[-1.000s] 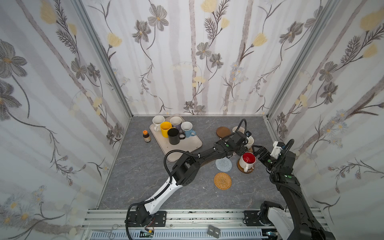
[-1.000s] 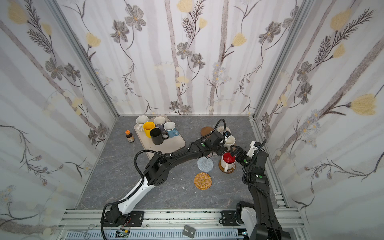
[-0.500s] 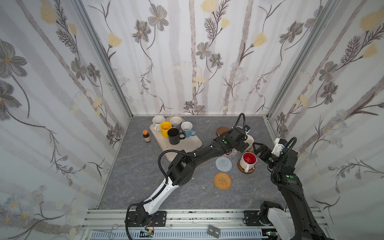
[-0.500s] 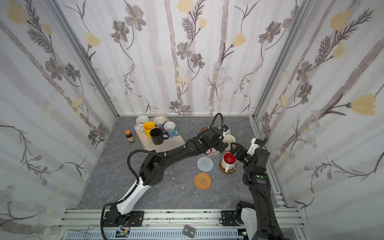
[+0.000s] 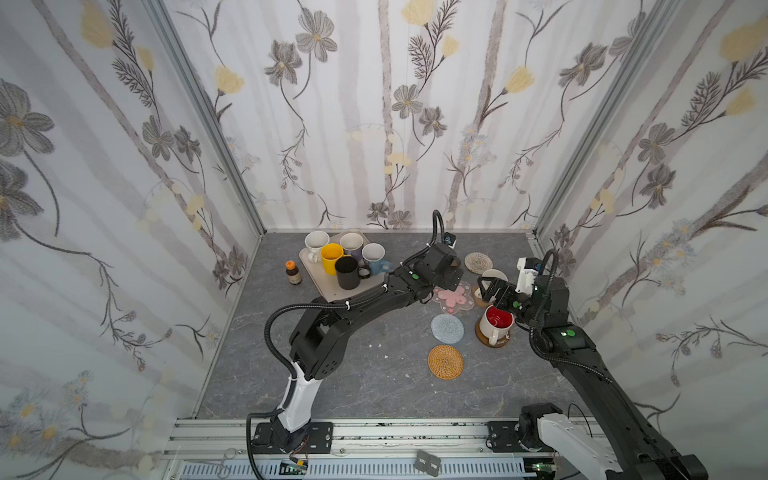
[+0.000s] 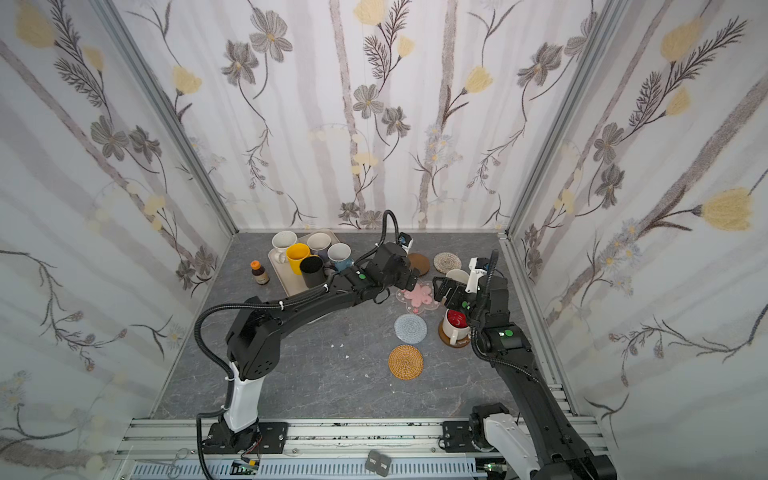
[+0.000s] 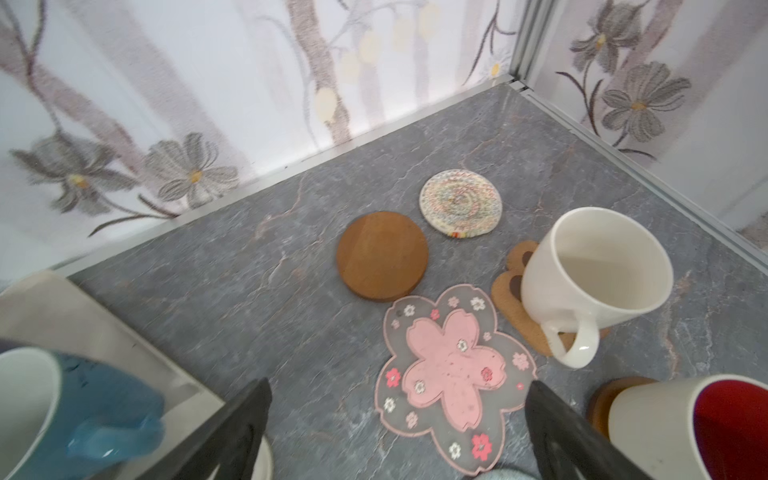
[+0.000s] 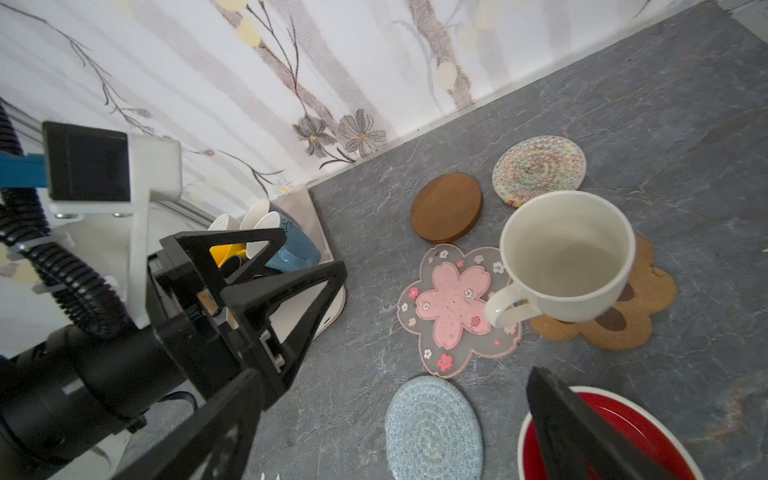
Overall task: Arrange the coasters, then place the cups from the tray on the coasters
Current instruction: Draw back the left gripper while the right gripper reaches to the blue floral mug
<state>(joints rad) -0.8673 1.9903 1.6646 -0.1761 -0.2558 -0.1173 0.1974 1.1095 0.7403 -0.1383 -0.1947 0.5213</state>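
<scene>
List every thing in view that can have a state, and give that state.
White mug: upright, empty, on paw coaster.
Red-lined mug: upright, on amber disc.
Blossom coaster: bare.
Crochet coaster: bare.
Rattan coaster: bare.
Wood disc: bare.
Woven coaster: bare.
Tray: holds five upright mugs.
Bottle: upright, capped.
Left gripper: open, empty.
Right gripper: open, empty.

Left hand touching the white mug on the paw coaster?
Apart. Left wrist view: open left hand straddles the pink blossom coaster; the white mug stands well clear of it.
</scene>
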